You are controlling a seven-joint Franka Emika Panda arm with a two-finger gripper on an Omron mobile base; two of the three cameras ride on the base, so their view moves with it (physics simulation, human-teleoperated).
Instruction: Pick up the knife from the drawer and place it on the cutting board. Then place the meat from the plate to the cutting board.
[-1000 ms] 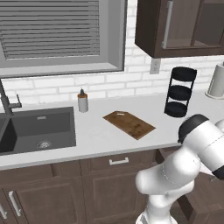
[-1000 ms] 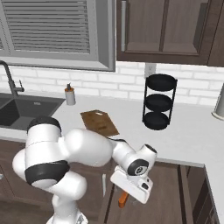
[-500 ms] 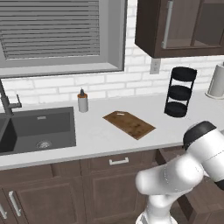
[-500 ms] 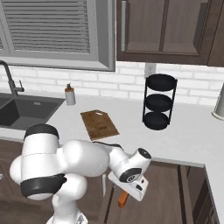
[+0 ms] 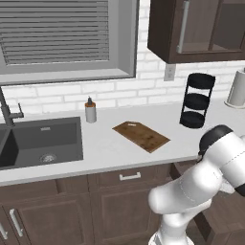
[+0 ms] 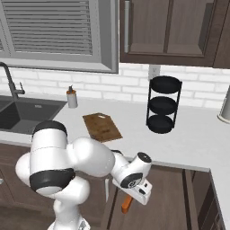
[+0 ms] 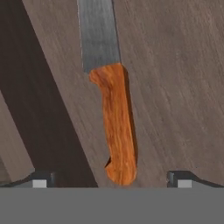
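From my remote station I take the cutting board [image 5: 141, 136] as the reference: it lies flat on the pale counter [image 5: 103, 153], its surface bare. I see the arm reaching down below the counter edge, to the right of the board, into the pulled-out drawer [image 6: 168, 197]. In the right base view the gripper [image 6: 137, 194] hangs low inside the drawer, with the orange-red handle of the knife [image 6: 127, 204] showing just beneath it. In the hand view the knife [image 7: 113, 122] lies flat on the brown wooden drawer floor [image 7: 175, 87], handle toward the camera and grey blade pointing away. The two fingertips [image 7: 41, 180] stand wide apart, one on each side of the handle's butt end, neither touching it; the jaws are fully spread and hold nothing. Beyond the board, toward the brick wall, stands a small bottle [image 5: 90, 111] on its left, beside the dark sink [image 5: 40, 141], and a black three-tier rack [image 5: 195, 101] on its right. A white roll [image 5: 237, 88] stands further right of the rack.
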